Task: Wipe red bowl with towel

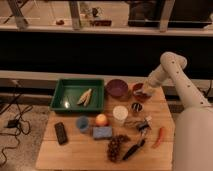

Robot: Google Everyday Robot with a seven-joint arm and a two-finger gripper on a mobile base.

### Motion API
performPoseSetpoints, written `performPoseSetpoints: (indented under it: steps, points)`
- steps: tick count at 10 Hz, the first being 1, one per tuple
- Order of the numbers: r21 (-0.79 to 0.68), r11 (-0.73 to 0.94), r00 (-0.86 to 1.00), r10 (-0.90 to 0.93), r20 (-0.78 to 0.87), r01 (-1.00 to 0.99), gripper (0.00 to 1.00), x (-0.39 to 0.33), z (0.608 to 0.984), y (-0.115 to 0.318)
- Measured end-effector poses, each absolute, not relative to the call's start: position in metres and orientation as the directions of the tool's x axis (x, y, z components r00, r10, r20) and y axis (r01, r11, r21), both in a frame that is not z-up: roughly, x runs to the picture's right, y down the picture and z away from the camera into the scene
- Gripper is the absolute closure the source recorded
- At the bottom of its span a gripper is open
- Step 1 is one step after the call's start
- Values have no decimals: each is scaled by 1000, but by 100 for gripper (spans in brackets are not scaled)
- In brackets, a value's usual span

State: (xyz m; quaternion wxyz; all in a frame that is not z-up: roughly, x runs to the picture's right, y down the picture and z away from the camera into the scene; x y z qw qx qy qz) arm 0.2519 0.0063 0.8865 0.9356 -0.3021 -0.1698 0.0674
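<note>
The red bowl sits at the back right of the wooden table, just right of the purple bowl. Only its left and front parts show, because the arm's end covers the rest. My gripper is down over the red bowl, at the end of the white arm that reaches in from the right. Something pale shows at the gripper's tip. I cannot tell whether it is the towel. No towel shows elsewhere on the table.
A green tray holding a banana stands at the back left. In front are a white cup, small can, orange, blue cup, blue sponge, black remote, grapes, black-handled tool and red chili.
</note>
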Motion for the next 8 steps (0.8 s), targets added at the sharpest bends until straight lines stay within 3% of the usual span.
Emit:
performPoseSetpoints:
  steps: [4, 8]
  points:
    - [-592, 806, 930, 222, 292, -6, 78, 244, 889, 5]
    - [-592, 806, 930, 221, 292, -6, 38, 245, 888, 5]
